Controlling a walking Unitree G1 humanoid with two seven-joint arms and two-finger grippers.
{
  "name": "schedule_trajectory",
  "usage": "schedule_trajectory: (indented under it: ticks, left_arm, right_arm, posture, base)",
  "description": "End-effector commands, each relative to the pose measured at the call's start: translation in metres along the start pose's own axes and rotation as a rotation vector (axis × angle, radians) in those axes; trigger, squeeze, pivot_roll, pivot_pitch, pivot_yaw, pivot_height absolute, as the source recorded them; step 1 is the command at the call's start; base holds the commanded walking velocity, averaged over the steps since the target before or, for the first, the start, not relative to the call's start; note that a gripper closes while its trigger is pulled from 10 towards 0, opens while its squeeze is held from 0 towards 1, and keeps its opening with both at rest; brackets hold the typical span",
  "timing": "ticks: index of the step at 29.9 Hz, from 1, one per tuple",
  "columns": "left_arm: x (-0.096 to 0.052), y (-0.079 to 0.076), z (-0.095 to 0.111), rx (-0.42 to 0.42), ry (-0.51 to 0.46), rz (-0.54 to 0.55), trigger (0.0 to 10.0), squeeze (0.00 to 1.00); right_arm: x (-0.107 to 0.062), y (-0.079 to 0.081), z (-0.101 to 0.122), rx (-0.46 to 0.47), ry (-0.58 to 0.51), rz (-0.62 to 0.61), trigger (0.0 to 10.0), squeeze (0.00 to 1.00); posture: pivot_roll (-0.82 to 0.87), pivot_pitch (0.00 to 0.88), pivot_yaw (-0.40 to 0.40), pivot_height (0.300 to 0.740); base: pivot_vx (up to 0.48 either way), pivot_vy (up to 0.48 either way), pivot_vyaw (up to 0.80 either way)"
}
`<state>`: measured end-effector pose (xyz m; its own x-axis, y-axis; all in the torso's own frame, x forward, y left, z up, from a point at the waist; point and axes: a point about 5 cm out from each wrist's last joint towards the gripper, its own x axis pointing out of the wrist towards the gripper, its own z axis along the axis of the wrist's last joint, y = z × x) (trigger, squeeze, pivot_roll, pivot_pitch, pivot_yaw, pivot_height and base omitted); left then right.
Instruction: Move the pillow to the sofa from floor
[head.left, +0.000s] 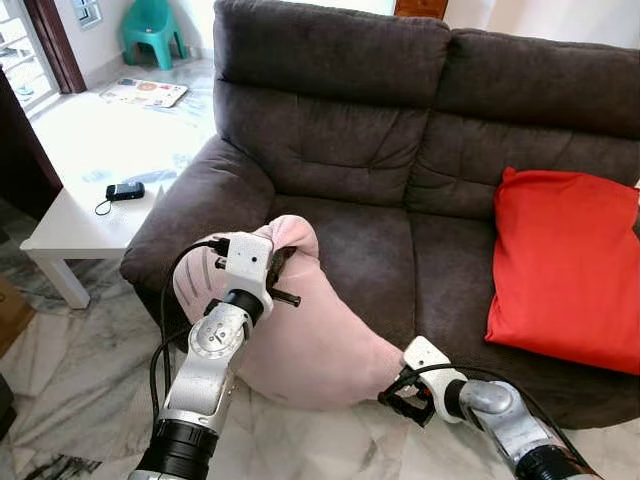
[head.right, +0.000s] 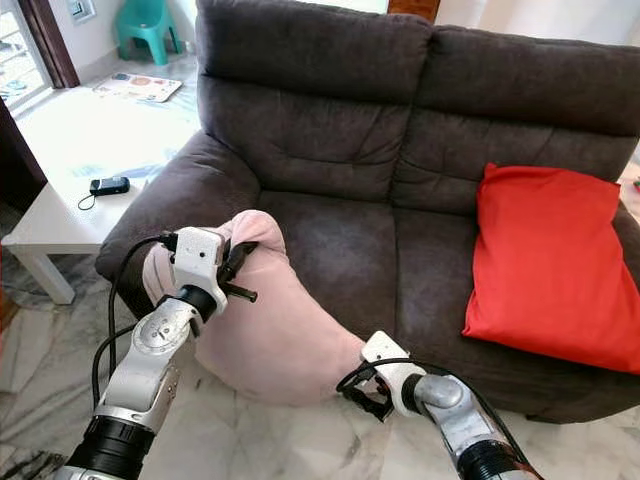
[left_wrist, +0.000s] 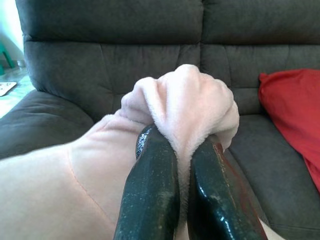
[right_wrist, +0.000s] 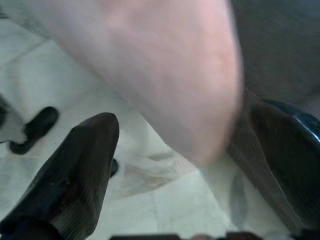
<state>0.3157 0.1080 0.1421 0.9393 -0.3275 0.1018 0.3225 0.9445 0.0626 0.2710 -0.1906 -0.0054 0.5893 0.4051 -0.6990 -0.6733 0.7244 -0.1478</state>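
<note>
A dark grey-brown sofa (head.left: 420, 170) stands on a pale marble floor (head.left: 70, 370), with a red cushion (head.left: 570, 265) propped on its right seat. Left of it a white low table (head.left: 90, 215) carries a small black device (head.left: 125, 191). Farther back, in bright daylight, are a teal plastic chair (head.left: 152, 30) and a mat (head.left: 142, 93).

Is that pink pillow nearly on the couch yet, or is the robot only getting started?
About halfway. Done: the pink pillow is gripped and raised, its top bunched between the left gripper's fingers. In hand: it hangs against the sofa's front edge, its lower corner down by the open right gripper. Left: lifting it fully onto the seat cushion, beside the red pillow, and letting go.
</note>
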Motion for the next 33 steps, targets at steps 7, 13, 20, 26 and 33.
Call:
schedule_trajectory:
  ticks: [7,13,20,26,33]
  left_arm:
    - [0.007,-0.004,0.030,0.004,-0.126,-0.024,10.0,0.00]
    - [0.007,-0.004,0.031,0.002,-0.129,-0.025,10.0,0.00]
    - [0.007,-0.004,0.031,0.000,-0.130,-0.027,10.0,0.00]
    - [0.007,-0.002,0.032,-0.008,-0.132,-0.021,10.0,0.00]
    - [0.007,-0.002,0.032,-0.010,-0.129,-0.027,10.0,0.00]
  right_arm:
    - [-0.001,-0.009,0.002,0.007,-0.010,-0.062,10.0,1.00]
    - [0.002,0.005,-0.010,-0.012,0.036,0.011,10.0,1.00]
    - [0.002,-0.001,-0.016,-0.012,0.078,-0.074,10.0,1.00]
    - [-0.001,-0.015,-0.016,-0.054,0.113,-0.253,10.0,1.00]
    - [0.004,-0.006,-0.019,0.010,0.106,-0.218,10.0,0.00]
  posture:
    - [0.08,0.000,-0.088,0.740]
    - [0.09,0.000,-0.091,0.740]
    - [0.09,0.000,-0.091,0.740]
    - [0.10,0.000,-0.092,0.740]
    - [0.09,0.000,-0.091,0.740]
  base:
    - [0.000,0.000,0.00]
    - [0.000,0.000,0.00]
    - [0.000,0.000,0.00]
    - [0.000,0.000,0.00]
    - [0.000,0.000,0.00]
